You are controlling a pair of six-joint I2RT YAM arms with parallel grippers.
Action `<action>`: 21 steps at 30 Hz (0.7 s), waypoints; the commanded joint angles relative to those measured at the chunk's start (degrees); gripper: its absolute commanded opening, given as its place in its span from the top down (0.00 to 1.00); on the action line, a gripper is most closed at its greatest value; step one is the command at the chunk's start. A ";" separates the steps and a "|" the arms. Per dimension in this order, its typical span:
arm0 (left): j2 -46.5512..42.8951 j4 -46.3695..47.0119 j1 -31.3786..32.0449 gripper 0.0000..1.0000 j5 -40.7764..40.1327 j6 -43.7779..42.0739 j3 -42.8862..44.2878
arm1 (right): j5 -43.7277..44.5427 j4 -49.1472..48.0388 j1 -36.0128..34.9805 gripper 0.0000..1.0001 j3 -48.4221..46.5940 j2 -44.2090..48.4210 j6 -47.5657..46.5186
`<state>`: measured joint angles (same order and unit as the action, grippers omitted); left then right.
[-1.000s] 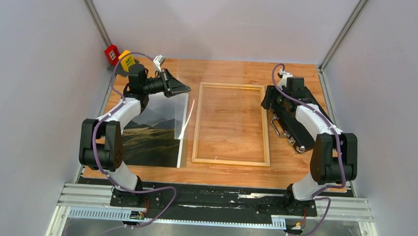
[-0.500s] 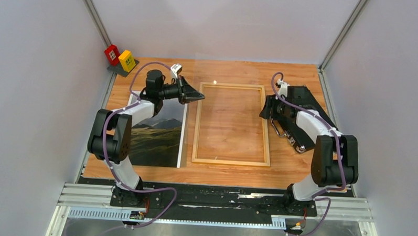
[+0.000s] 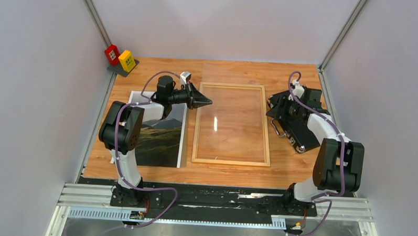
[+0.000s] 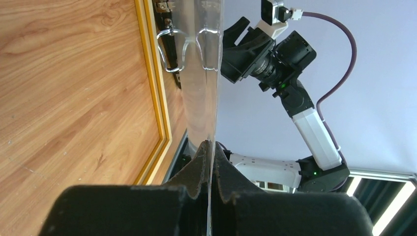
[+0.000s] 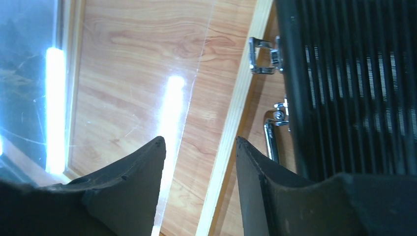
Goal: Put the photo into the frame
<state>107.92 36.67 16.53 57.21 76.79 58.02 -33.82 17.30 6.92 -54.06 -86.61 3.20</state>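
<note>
Clear plastic is sitting pinched in the left tool [image 3: 207,102]: it is gripping the left edge of the clear pane [image 3: 233,111], which is hanging over the frame [image 3: 230,162], apparently not seated. The frame is lying flat mid-counter [image 3: 221,172], long axis running near to far. The photo [image 3: 159,142] is lying face up just beside its left rail, parallel, under the left arm, the nearer one. The right tool [image 5: 200,140] is hovering over the right rail with jaws apart and empty, beside the black case [image 3: 301,129]. The pane is likely obstructing the opening.
</note>
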 commanded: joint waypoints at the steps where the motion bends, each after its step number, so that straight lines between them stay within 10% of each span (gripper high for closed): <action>1: -0.15 5.86 0.51 1.00 -0.91 2.47 -0.31 | -5.46 -1.23 -0.15 0.47 0.83 0.46 -0.14; 21: -0.41 4.05 0.84 1.00 -2.65 -0.78 -2.55 | 0.17 -4.07 -2.96 0.57 -0.61 -9.17 0.06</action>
<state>108.03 39.42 16.86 54.87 77.82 55.77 -35.51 16.19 4.45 -53.19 -95.35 3.36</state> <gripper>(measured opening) 0.007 0.437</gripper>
